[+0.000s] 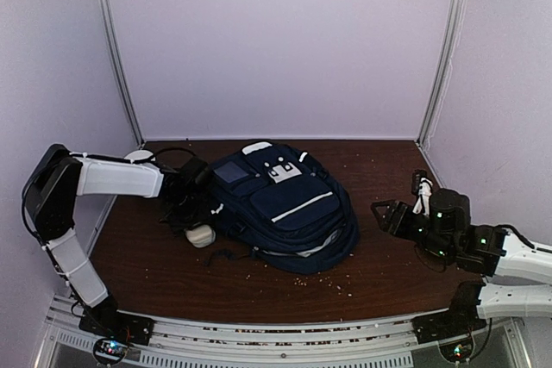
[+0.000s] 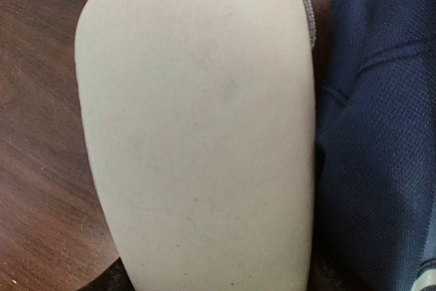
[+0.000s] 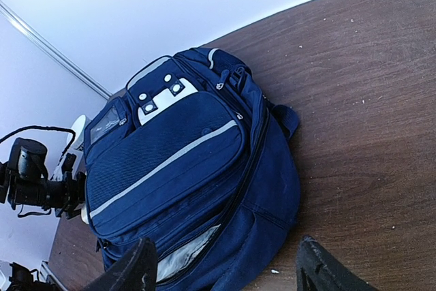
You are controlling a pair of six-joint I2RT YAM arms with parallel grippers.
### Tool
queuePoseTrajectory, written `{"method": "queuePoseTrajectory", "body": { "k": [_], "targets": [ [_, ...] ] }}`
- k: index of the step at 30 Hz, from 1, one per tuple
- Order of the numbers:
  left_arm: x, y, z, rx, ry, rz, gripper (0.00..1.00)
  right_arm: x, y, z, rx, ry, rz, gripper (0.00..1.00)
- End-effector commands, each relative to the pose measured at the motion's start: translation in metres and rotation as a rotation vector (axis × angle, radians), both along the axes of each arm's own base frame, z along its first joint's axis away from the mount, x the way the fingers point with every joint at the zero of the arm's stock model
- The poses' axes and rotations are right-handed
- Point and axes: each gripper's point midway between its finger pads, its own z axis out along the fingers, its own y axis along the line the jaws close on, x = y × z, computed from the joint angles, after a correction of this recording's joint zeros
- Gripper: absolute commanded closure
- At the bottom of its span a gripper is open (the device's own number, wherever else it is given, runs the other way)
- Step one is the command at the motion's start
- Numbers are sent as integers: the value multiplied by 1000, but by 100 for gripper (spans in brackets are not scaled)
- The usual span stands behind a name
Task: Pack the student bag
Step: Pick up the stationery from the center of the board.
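The student bag (image 1: 289, 208) lies flat in the middle of the dark wood-grain worktop (image 1: 392, 269). Its front pockets face up, and the white patch with two buckles points toward the back wall. A pale stripe crosses the large front pocket. Near the bottom edge of the right wrist view a side pocket gapes a little, showing light grey lining.

The left claw (image 1: 194, 217) reaches down at the bag's left side, over a pale beige pouch (image 2: 197, 134). The pouch is oval and smooth, with a grey zip along one edge, and it lies on the worktop just beside the navy fabric. It fills the left wrist view so fully that the fingers are barely seen. I cannot tell how wide that claw stands or whether it grips the pouch.

The right claw (image 3: 226, 244) hangs to the right of the bag, apart from it and facing it. Its two dark fingers are spread wide with nothing between them.

Small pale specks (image 1: 321, 280) dot the worktop in front of the bag. A white round object (image 1: 138, 156) sits at the far left corner behind the left arm – possibly a dish, but it is too small to be sure.
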Motion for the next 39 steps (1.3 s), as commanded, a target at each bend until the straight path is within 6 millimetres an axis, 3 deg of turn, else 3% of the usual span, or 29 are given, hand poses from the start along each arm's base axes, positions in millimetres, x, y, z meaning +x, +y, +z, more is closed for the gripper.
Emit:
{"method": "queuePoseTrajectory", "body": {
  "k": [1,5,10,13,17,21,24,29,39],
  "targets": [
    [-6,12,11,6,-44,-21,35,0,-4,2,-19,-7,-13,30],
    [-22,24,28,10,-85,-20,45,0,-3,1,-22,-7,-8,30],
    [-52,26,63,14,-146,-56,46,-2,13,6,10,-11,64,31],
    [-65,10,103,-49,-260,-113,46,-8,39,15,53,-29,174,31],
    [-73,-15,153,-144,-393,-167,46,-30,91,41,101,-90,357,29],
    [-71,-46,193,-277,-472,-167,45,-52,141,70,165,-160,478,26],
    [-70,-77,217,-407,-523,-176,44,-61,167,83,169,-208,477,20],
    [-66,-115,234,-559,-520,-156,43,-56,189,89,146,-257,367,1],
    [-69,-159,255,-686,-524,-163,42,-49,233,83,112,-247,378,0]
  ]
}}
